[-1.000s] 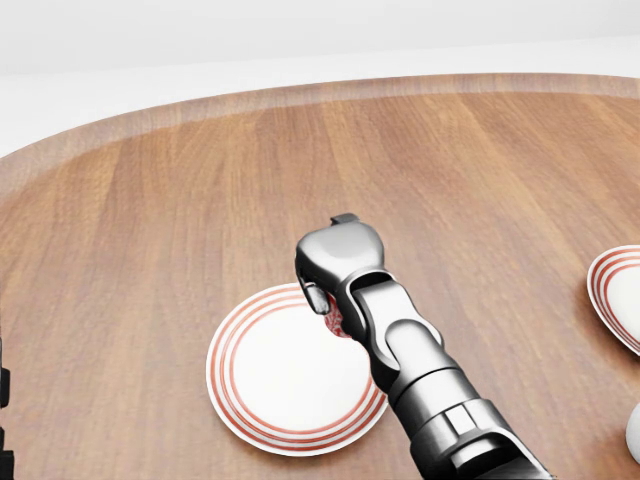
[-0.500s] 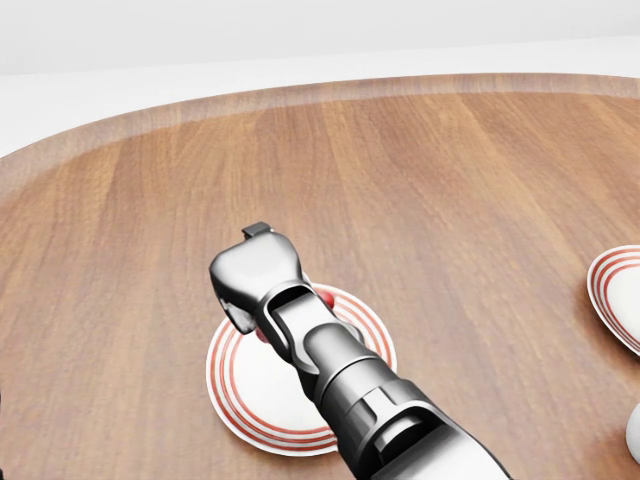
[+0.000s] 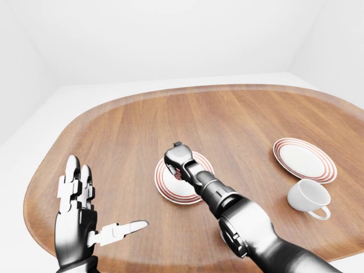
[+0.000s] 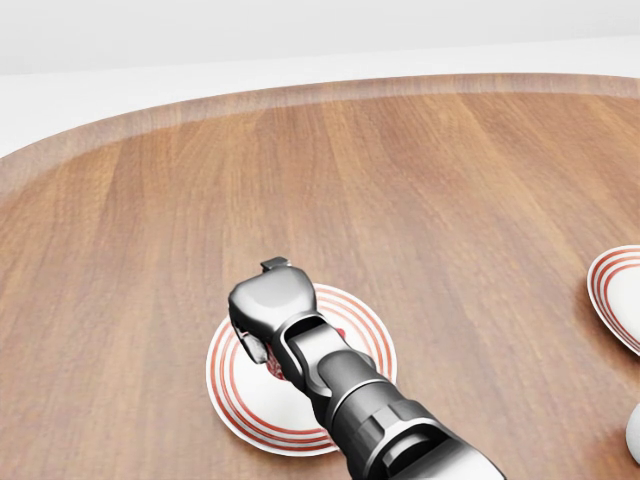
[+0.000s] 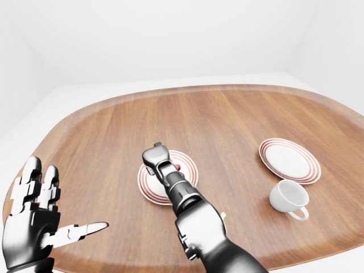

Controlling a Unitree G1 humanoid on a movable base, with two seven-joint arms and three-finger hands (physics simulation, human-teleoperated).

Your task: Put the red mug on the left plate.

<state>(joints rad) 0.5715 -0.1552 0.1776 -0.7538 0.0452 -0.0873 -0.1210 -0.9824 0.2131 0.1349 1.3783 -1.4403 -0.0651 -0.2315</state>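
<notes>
Right robot hand (image 4: 272, 325) shifted over left plate (image 3: 170, 190), seemingly gripping red mug (image 5: 178, 167); white cup (image 3: 307, 196) empty

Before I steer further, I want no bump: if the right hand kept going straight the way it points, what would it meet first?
Probably nothing soon. The right hand over the left plate points up the view across bare wooden table; depth is unclear.

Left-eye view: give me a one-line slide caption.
Right hand holds the mostly hidden red mug over the left red-ringed white plate; left hand open, on round wooden table.
</notes>
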